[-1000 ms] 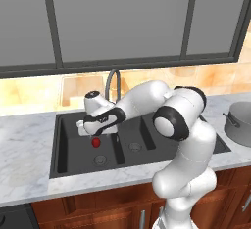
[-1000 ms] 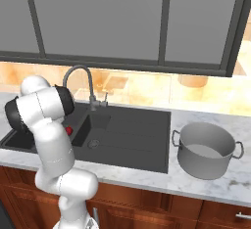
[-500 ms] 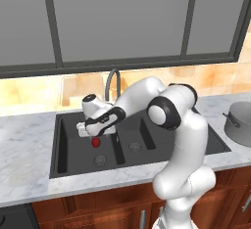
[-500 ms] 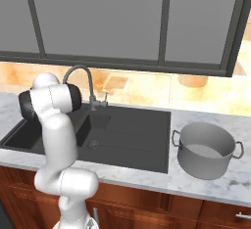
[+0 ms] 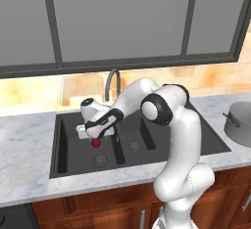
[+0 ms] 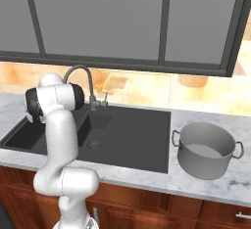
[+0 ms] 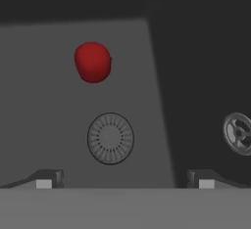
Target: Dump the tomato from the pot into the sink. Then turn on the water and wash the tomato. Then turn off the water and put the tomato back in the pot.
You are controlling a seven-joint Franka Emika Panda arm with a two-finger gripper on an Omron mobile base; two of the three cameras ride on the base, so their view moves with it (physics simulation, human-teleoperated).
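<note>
While the arm has swung further left over the sink (image 5: pixel 211 140), gripper (image 7: pixel 125 179) hangs jaws wide and empty above the tomato (image 7: pixel 92 62), which sits on the basin floor at 11 o'clock from the drain (image 7: pixel 110 138); pickup looks next, pot (image 6: pixel 206 149) waiting.

Even, soft rendered light, warm glow on backsplash (image 5: pixel 44 91), dim murky hand view, perhaps slightly blurred
</note>
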